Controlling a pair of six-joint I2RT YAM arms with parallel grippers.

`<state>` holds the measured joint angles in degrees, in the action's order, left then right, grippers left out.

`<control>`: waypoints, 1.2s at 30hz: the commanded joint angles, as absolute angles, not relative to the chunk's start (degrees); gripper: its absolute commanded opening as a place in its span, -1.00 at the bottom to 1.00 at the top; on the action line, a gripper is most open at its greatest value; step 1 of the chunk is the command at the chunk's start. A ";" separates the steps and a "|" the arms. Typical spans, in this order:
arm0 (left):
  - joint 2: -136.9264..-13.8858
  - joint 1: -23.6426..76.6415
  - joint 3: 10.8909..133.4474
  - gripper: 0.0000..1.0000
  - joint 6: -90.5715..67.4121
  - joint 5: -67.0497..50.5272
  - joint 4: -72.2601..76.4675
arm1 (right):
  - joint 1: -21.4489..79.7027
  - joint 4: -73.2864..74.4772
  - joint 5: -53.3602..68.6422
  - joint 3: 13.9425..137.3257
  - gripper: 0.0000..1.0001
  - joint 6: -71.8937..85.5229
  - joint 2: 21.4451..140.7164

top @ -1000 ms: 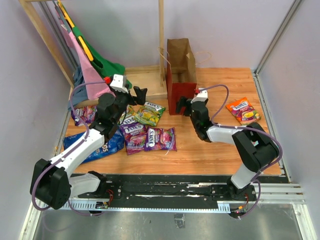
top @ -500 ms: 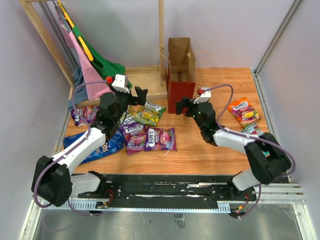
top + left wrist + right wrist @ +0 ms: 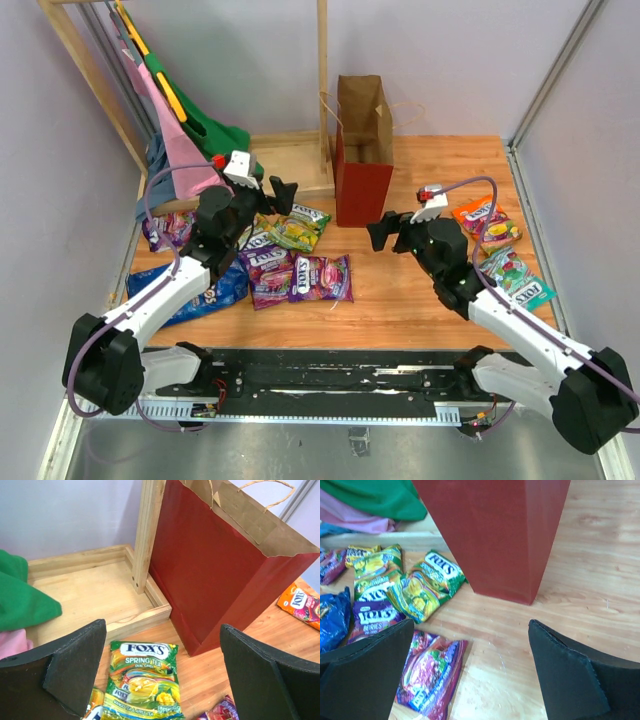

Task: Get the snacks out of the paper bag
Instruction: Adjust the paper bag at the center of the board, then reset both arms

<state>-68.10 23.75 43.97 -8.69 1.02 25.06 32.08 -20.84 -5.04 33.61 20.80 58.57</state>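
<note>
The dark red paper bag (image 3: pixel 362 190) stands upright and open at the back middle; it also shows in the left wrist view (image 3: pixel 215 575) and the right wrist view (image 3: pixel 495 530). Snacks lie on the table: a blue chip bag (image 3: pixel 195 290), purple packets (image 3: pixel 320 277), a yellow-green packet (image 3: pixel 297 228) left of the paper bag, and an orange packet (image 3: pixel 485 222) and a teal packet (image 3: pixel 515 275) at the right. My left gripper (image 3: pixel 270 192) is open and empty above the yellow-green packet (image 3: pixel 142 685). My right gripper (image 3: pixel 385 228) is open and empty, just in front of and right of the bag, above bare wood (image 3: pixel 470 625).
A wooden rack with an upright post (image 3: pixel 323 90) and a low tray base (image 3: pixel 290 160) stands left of the bag. Pink and green cloths (image 3: pixel 190 125) hang and pile at the back left. Walls close in the back and both sides.
My right arm has drawn back from the bag's front toward the near right, uncovering the teal packet. My left arm has barely moved.
</note>
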 commanded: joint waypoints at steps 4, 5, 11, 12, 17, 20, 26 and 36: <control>-67.04 23.38 43.96 0.99 -10.12 -0.69 25.57 | 31.11 -0.49 -6.99 40.28 0.97 17.35 56.95; -66.91 23.38 44.06 0.99 -10.03 -0.25 25.34 | 31.07 0.88 -7.74 40.49 0.97 17.29 56.89; -65.25 23.39 43.01 0.99 -10.16 0.36 25.64 | 31.11 0.42 -12.81 37.52 0.97 16.69 54.15; -65.26 23.38 43.12 0.99 -10.11 0.53 25.40 | 31.09 0.14 -15.23 36.80 0.97 16.51 53.55; -66.07 22.88 42.60 0.99 -10.92 -3.75 27.10 | 31.10 -1.93 -20.65 33.47 0.97 17.21 51.35; -66.53 19.90 42.67 0.99 -15.85 -13.31 28.83 | 31.11 -1.16 -19.84 34.01 0.97 17.25 50.58; -61.37 10.72 40.36 0.99 -22.72 -21.09 27.28 | 31.09 0.45 -19.59 33.98 0.97 17.29 47.69; -50.93 9.53 40.13 0.99 -24.87 -16.07 18.99 | 31.13 1.48 -20.48 34.85 0.97 15.04 45.28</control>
<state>-52.90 9.76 39.75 -23.40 -16.36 21.82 32.08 0.36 -18.72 33.98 16.97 45.23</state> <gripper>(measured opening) 0.994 0.984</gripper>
